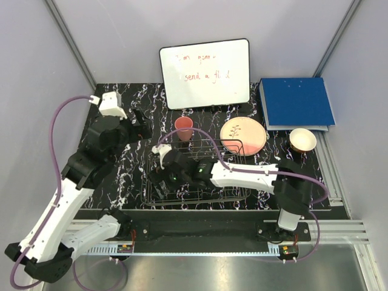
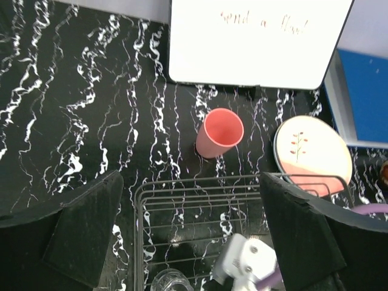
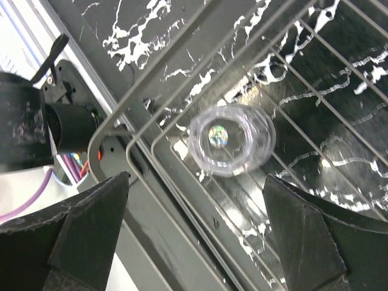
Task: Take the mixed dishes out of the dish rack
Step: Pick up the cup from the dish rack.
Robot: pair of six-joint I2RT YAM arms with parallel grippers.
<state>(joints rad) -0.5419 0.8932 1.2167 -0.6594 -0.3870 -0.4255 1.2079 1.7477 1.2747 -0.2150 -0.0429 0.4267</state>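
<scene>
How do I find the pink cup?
Look for the whiteboard at the back of the black table. Right in front of it, behind the wire rack, stands the pink cup: plain, upright and open-topped, unlike the flat sprig-marked plate to its right.
</scene>
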